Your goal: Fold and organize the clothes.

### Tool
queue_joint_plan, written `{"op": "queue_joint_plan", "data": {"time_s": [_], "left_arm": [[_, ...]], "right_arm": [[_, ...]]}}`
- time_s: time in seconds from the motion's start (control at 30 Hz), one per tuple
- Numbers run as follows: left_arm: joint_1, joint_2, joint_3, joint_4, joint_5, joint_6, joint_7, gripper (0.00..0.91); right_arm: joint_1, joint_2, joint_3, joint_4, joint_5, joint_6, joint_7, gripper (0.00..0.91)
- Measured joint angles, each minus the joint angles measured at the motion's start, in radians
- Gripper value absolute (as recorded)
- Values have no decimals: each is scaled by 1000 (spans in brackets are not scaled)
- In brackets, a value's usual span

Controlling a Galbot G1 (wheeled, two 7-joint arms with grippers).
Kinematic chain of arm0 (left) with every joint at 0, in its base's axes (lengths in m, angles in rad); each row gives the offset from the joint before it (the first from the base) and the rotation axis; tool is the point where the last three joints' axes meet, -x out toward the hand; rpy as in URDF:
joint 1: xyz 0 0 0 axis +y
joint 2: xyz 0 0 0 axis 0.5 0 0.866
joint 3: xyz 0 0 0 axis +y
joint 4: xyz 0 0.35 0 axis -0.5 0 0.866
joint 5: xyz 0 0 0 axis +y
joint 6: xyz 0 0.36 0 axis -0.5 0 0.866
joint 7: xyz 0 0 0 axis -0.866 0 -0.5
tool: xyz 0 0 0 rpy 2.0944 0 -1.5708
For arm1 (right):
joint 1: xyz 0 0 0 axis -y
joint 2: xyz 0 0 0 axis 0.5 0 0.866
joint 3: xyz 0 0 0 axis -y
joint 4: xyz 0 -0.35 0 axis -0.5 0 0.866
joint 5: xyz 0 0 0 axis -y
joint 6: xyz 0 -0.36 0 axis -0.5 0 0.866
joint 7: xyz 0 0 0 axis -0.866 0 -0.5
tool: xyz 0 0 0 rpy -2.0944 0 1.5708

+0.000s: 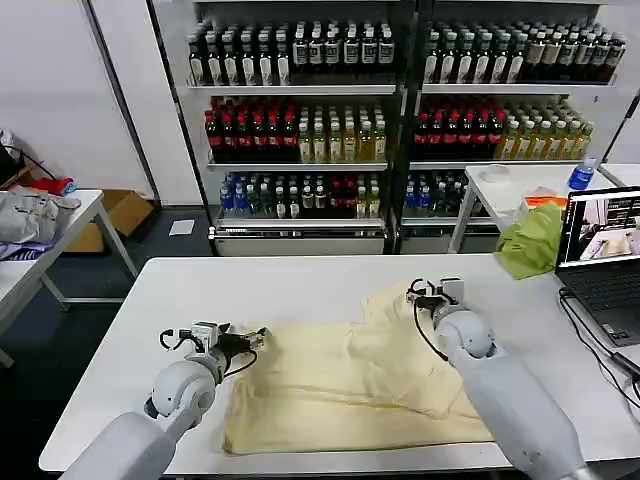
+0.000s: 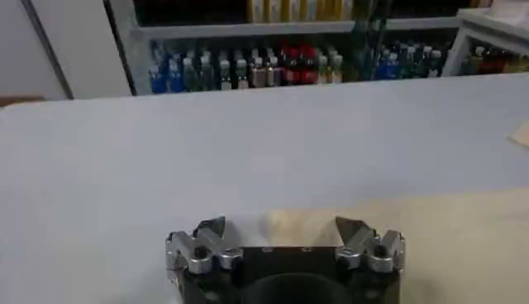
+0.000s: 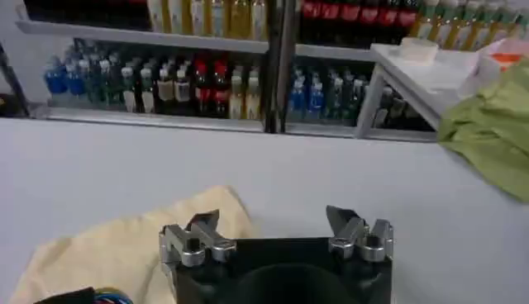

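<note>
Both pairs of jaws are standing wide apart and gripping nothing. You are holding the left gripper (image 1: 255,340) low at the T-shirt (image 1: 345,385)'s far-left corner; in the left wrist view the left gripper (image 2: 285,235) has a strip of cream fabric lying between and just ahead of its open fingertips (image 2: 211,229), but nothing is pinched. Whether the tips are touching cloth or bench, you cannot tell.

You are holding the right gripper (image 1: 428,293) at the T-shirt's far-right corner. In the right wrist view the right gripper (image 3: 273,227) has one fingertip over the cream cloth edge and the other over bare bench (image 3: 107,165). No grasp here either.

The T-shirt is lying on the white bench (image 1: 130,330) directly in front of you, roughly centred between the two arms. It is looking partly folded: the near portion forms a flat rectangle with a visible fold line running across it, and the far-right part is bunching up in looser layers beside the right gripper. Judgement: at least one fold seems to be in, but the shape is still too broad and uneven to count as finished, and it has not been set aside anywhere.

Remaining, as it appears: closing on the two corners, bringing them over for a further fold, flattening the bunched far-right part, then placing it neatly.

Beyond the T-shirt's far-right side, a lime-green cloth (image 1: 530,240) and a laptop (image 1: 600,255) are sitting well apart from it.
</note>
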Motion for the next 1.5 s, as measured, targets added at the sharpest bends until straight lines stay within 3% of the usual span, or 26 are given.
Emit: {"op": "queue_joint_plan", "data": {"time_s": [0.03,0.07,0.1,0.13,0.2,0.23,0.93,1.5], "left_arm": [[-3,-1,3,6,-2,-1,-1,695],[-7,-2,7,12,-5,-1,-1,312],[-10,-3,9,16,-7,-1,-1,111],[-14,-3,12,20,-9,-1,-1,40],[-19,-5,17,29,-12,-2,-1,30],[-21,-5,18,32,-15,-2,-1,30],[2,5,16,28,-60,-7,32,30],[14,25,-27,-31,-103,-43,58,30]], "right_arm": [[8,7,-2,-13,0,0,-2,836],[15,14,-4,-27,-1,0,-4,715],[22,21,-6,-39,-1,0,-6,615],[28,27,-9,-51,-1,0,-7,343],[39,40,-16,-75,-3,3,-12,30],[43,46,-19,-86,-5,3,-14,0],[61,74,-22,-152,-7,14,-27,0],[26,19,15,3,1,92,-18,0]]}}
